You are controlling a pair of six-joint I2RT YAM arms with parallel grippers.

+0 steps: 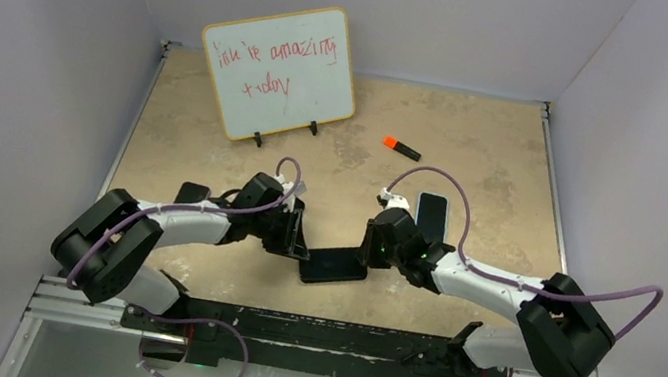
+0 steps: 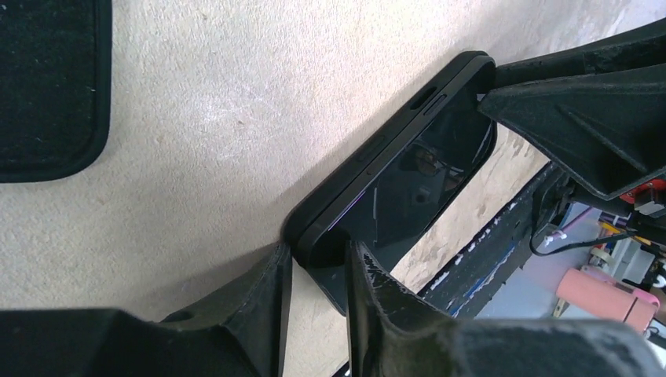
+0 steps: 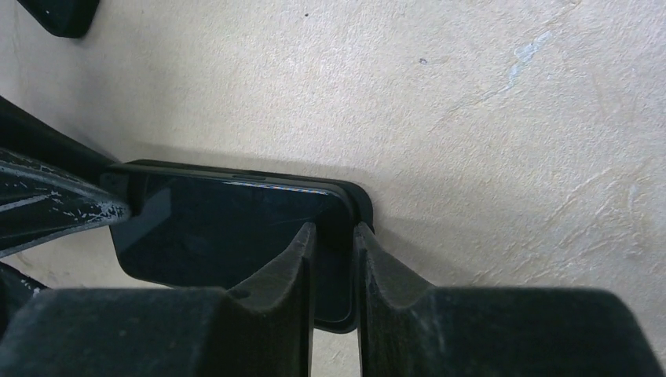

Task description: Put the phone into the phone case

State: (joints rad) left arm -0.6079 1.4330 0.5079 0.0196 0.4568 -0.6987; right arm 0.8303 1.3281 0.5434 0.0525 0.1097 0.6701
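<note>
Left pincer, close under its wrist lens: the two black fingers straddle one short end of the phone, one tip against the outer edge, the other lying over the glass. It looks clenched on that end.

Right pincer: same arrangement at the opposite short end, with one tip on the screen and one outside the rim. It also looks clamped on the phone.

Position: the phone lies flat on the tan worktop, low centre of the overhead frame, directly between the two pincers. Its long axis runs left to right, the right end tipped slightly up-frame. Each arm meets its own end, and neither is nearer.

A thicker black rim wraps the glass at the corner. I take this for the phone case, with the phone already lying in it. My judgement is that any coming move depends on pressing inward along the long axis, or downward at the ends.

Hard to make out:
- Whether the phone is fully seated, since the fingers cover both ends and black lies on black.
- A dark slab up-frame of the right wrist, either a second device or a spare case.
- A black pad, half hidden behind the left arm.
</note>
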